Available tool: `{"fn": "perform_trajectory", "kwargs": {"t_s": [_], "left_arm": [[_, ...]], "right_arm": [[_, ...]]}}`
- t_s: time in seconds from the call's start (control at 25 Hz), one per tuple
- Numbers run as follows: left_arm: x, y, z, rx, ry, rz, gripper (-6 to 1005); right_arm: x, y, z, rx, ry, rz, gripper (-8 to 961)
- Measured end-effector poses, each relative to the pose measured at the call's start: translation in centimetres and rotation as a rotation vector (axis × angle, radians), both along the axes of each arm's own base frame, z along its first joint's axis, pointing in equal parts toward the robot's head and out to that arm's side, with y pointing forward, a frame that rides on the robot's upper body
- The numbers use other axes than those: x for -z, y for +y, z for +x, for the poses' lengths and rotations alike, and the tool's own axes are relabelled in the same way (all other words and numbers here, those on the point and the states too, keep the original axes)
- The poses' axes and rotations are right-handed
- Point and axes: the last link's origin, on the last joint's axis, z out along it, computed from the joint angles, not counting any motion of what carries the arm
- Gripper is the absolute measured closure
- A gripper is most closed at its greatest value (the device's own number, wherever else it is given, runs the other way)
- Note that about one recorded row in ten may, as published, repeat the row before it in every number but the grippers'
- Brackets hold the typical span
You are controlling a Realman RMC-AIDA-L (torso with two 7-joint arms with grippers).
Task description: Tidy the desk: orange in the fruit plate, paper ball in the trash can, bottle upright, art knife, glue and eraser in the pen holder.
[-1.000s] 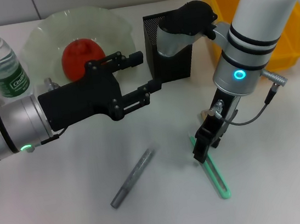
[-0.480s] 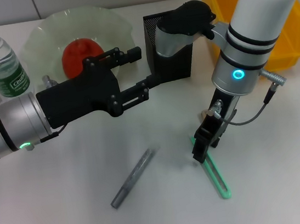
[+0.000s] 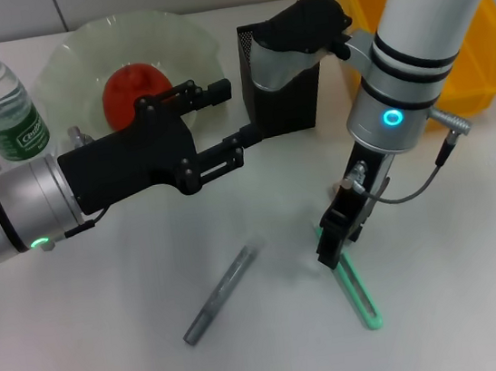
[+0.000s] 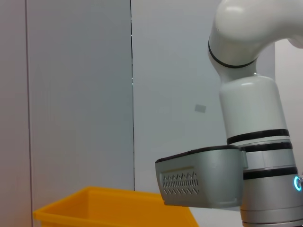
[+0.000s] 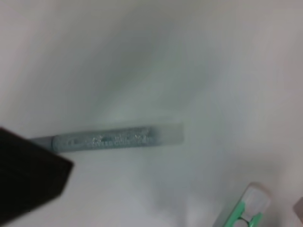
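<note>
**A:** Where is the art knife (image 3: 354, 289), and which arm is nearer?

**B:** It lies flat on the white tabletop (image 3: 87, 353), toward the robot's right. The right gripper (image 3: 331, 240) hangs straight down over the knife's far end, touching or just above it; I cannot tell which. The left gripper (image 3: 225, 128) hovers well apart, near the pen holder (image 3: 284, 98).

**A:** How does the knife's long axis run?

**B:** From under the right gripper it slants toward the robot and slightly to the right. It is slim, mint-green and pen length, with a long slot along its body.

**A:** Are the grippers gripping anything?

**B:** The left gripper's fingers are spread and empty. The right gripper is parted, not pinching the knife.

**A:** And the glue (image 3: 219, 293)?

**B:** A thin grey stick lying on the tabletop to the knife's left, clear of both grippers. The orange (image 3: 126, 87) already sits in the fruit plate (image 3: 182, 31).
</note>
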Motion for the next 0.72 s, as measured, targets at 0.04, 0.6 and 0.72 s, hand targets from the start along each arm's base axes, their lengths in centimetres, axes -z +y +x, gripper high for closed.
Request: {"fn": "perform_trajectory", "kwargs": {"t_s": [0.04,0.6,0.72], "left_arm": [[-0.01,0.00,0.00,0.000,0.000,0.000,375],[0.18,-0.01,0.06,0.002,0.000,-0.002,375],[0.22,0.01,0.08,0.005,0.001,-0.001,375]], "right_arm": [[0.01,0.00,0.07,0.001,0.002,0.002,375],[0.33,-0.12,0.10,-0.033,-0.007,-0.012,374],[0.36,0.01,-0.25,-0.049,-0.011,-0.014,375]]}}
